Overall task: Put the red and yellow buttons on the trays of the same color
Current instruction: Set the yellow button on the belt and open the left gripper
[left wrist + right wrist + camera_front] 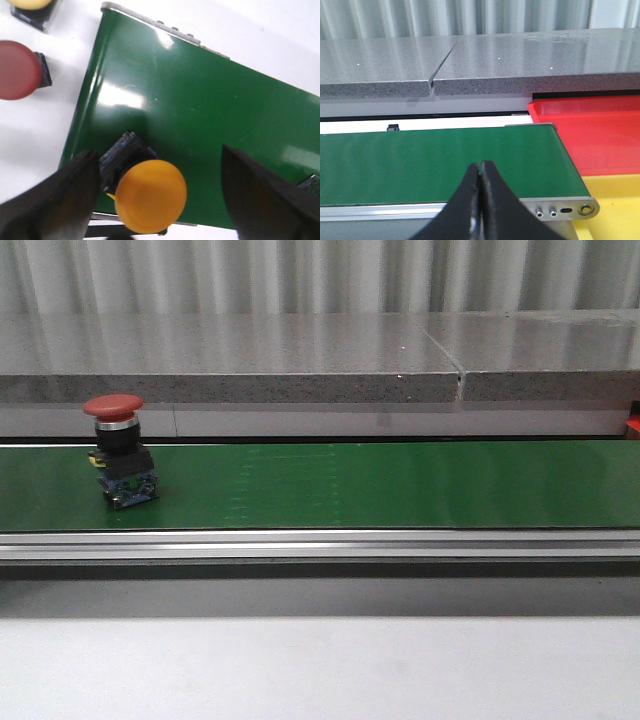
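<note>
Yellow button (152,196) on the green belt (200,125) near its end, between my left gripper (165,195)'s spread fingers, neither touching it.
Its round domed cap hides most of the dark base. A red button (118,450) stands upright on the belt; another (17,70) lies off it, beside a cropped yellow one (30,4). My right gripper (480,200) is pressed together near the red tray (600,135) and yellow tray (615,200).

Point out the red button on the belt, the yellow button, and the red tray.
red button (113,406), front view, on its mushroom cap.
yellow button (153,196), left wrist view, on its cap's middle.
red tray (600,132), right wrist view, on its bare floor.
</note>
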Robot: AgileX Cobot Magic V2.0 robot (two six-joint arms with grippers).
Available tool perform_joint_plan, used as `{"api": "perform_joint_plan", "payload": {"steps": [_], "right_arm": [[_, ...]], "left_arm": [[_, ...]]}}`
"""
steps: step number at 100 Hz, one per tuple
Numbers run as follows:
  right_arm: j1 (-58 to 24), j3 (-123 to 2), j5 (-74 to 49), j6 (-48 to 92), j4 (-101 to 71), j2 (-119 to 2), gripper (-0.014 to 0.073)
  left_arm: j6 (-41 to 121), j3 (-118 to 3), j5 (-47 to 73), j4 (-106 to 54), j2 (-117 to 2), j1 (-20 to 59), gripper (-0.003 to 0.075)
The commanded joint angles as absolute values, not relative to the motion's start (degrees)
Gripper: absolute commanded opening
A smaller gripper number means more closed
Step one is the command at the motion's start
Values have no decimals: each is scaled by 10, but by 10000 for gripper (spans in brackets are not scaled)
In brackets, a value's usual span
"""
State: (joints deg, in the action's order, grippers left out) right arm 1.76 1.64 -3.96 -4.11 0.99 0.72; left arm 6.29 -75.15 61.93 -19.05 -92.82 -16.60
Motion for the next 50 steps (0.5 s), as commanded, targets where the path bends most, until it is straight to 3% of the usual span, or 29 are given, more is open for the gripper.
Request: {"api": "perform_joint_plan", "payload": {"steps": [1,12,19,29,41,50], "right_arm": [[18,7,9,-42,14,12,-105],[18,7,9,-42,14,12,-105],[18,7,9,-42,14,12,-105],[18,7,9,-42,14,12,-105],[18,7,9,-42,14,12,-105],[18,7,9,-42,14,12,-105]], "left_arm": [[70,-770,598,-185,-883,-163,501],[88,-770,581,-160,-857,-162,489],[110,-770,572,-156,-839,-160,440],[120,-760,546,-156,-808,-147,287],[147,-734,517,-155,-772,-109,3],[150,-705,492,-153,-749,-69,-21]]}}
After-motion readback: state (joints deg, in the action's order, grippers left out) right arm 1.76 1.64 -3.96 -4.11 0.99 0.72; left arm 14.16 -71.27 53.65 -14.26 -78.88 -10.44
